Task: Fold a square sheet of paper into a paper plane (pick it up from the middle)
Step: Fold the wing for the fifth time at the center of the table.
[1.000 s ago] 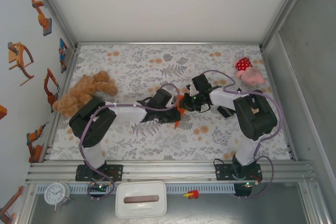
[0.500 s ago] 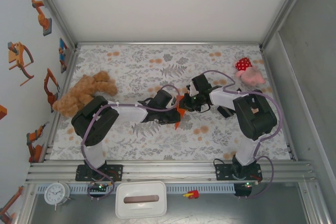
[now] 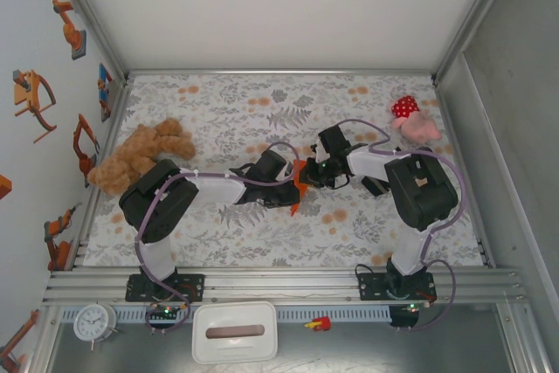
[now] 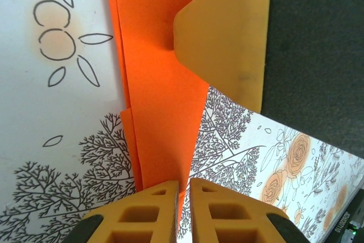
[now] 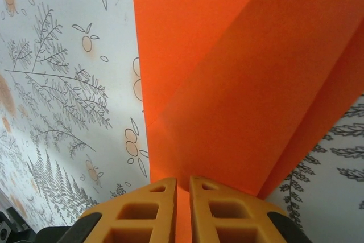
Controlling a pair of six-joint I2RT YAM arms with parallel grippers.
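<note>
Orange paper (image 3: 300,183): folded into a narrow creased shape with layered flaps, at the middle of the table, between the two arms' tips
Paper, left wrist view: a long strip (image 4: 159,83) runs away from the camera over the floral cloth, one layer's edge peeking out along its left side
Paper, right wrist view: broad overlapping folds (image 5: 239,83) with a diagonal crease, widening away from the fingers
Left gripper (image 4: 183,189): fingers pressed nearly together, pinching the near end of the paper in the thin slit between them
Right gripper (image 5: 183,186): fingers likewise nearly together, nipping the paper's edge
Yellow finger (image 4: 227,32): lies against the paper's far right part in the left wrist view
Arms from above: left gripper (image 3: 292,189) and right gripper (image 3: 308,172) meet just beside each other at the paper
Table (image 3: 227,102): covered in a floral-print cloth
Teddy bear (image 3: 140,156): far left, well apart from the paper
Polka-dot plush (image 3: 412,120): far right corner
</note>
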